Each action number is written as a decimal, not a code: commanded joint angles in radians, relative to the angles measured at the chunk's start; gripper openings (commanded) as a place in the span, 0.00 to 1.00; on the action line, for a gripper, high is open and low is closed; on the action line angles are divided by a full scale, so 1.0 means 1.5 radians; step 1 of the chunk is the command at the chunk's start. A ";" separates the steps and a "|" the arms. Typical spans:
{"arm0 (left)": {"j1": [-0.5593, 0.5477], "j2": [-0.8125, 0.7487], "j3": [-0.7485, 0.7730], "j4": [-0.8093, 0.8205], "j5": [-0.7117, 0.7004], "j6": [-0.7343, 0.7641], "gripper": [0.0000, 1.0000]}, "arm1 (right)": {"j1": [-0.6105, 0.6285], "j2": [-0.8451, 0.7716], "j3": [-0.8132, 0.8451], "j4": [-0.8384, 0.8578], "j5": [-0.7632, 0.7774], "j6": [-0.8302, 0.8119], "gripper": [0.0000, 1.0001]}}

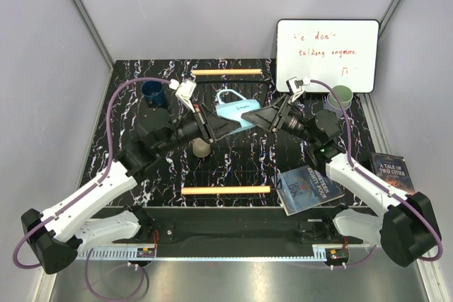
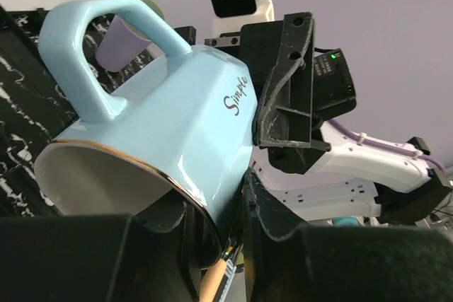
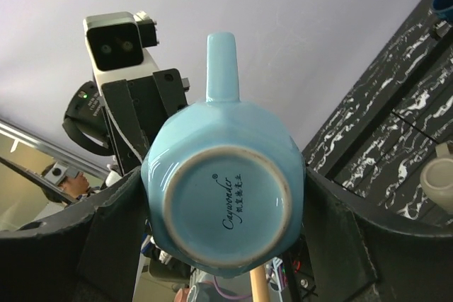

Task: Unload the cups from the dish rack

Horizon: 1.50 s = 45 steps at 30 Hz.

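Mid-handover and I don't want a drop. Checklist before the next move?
1. Right hand grip on the light blue ceramic mug: fingers press both sides near its base. Ok.
2. Left hand grip: the mug's rim wall sits between its fingers. Ok.
3. Only one hand holding before either pulls away: both clamp it. Not ok.
4. Mug lifted off the black wire dish rack with wooden handles: held in the air between the arms. Ok.
5. Beige handled mug under the arms, apart from both hands. Ok.
6. Landing spot outside the rack: cannot tell.
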 commanded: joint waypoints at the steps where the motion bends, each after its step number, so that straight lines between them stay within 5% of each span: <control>1: 0.024 -0.005 0.023 -0.055 -0.182 0.109 0.00 | 0.006 -0.015 -0.003 -0.057 -0.024 -0.096 0.67; 10: 0.024 -0.024 0.019 -0.016 -0.187 0.109 0.00 | 0.006 0.016 -0.005 -0.010 -0.062 -0.070 0.76; 18: 0.023 -0.040 -0.037 0.164 -0.026 0.045 0.00 | 0.006 0.060 -0.017 0.121 -0.096 0.008 0.79; 28: 0.031 -0.030 -0.085 0.246 0.030 -0.034 0.00 | 0.006 0.058 -0.021 0.173 -0.118 0.036 0.80; 35: 0.043 -0.039 -0.090 0.319 0.080 -0.049 0.00 | 0.006 0.027 -0.017 0.098 -0.110 -0.003 0.86; 39: 0.043 -0.015 -0.110 0.382 0.115 -0.084 0.00 | 0.009 0.056 -0.006 0.183 -0.147 0.044 0.77; 42: 0.043 0.009 -0.120 0.416 0.123 -0.110 0.00 | 0.015 0.073 -0.001 0.220 -0.160 0.070 0.43; 43: 0.043 0.014 -0.120 0.412 0.121 -0.110 0.00 | 0.016 0.070 -0.002 0.215 -0.158 0.069 0.17; 45: 0.044 0.019 -0.117 0.403 0.118 -0.108 0.00 | 0.019 0.061 -0.001 0.177 -0.152 0.047 0.00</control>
